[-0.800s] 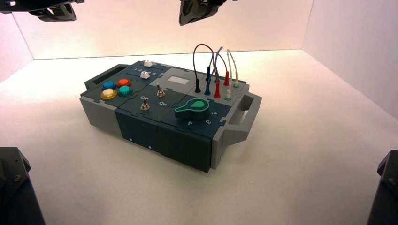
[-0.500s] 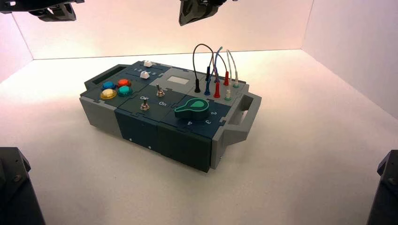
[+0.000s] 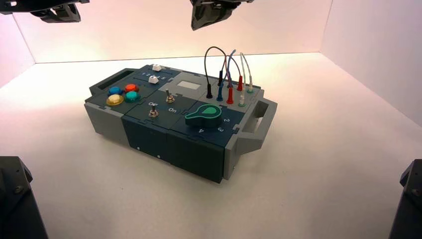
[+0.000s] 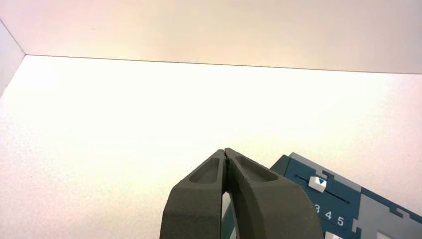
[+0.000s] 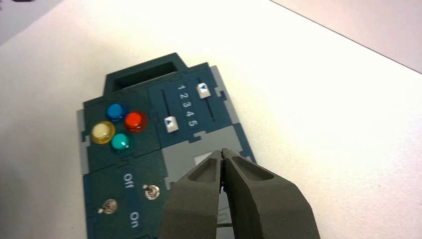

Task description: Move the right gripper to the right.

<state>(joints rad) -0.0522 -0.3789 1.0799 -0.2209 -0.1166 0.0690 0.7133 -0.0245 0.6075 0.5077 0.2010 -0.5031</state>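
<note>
My right gripper hangs high at the top middle of the high view, above and behind the control box. In its wrist view its fingertips meet, shut on nothing, over the box's grey panel. My left gripper is parked high at the top left. Its fingertips are also shut and empty, with a corner of the box beyond them.
The box carries four coloured buttons, two white sliders, two toggle switches, a green knob and plugged wires. White walls close in the back and both sides. Dark arm bases sit at the lower corners.
My right gripper has lowered slightly at the top of the high view. The left arm and the box have not moved.
</note>
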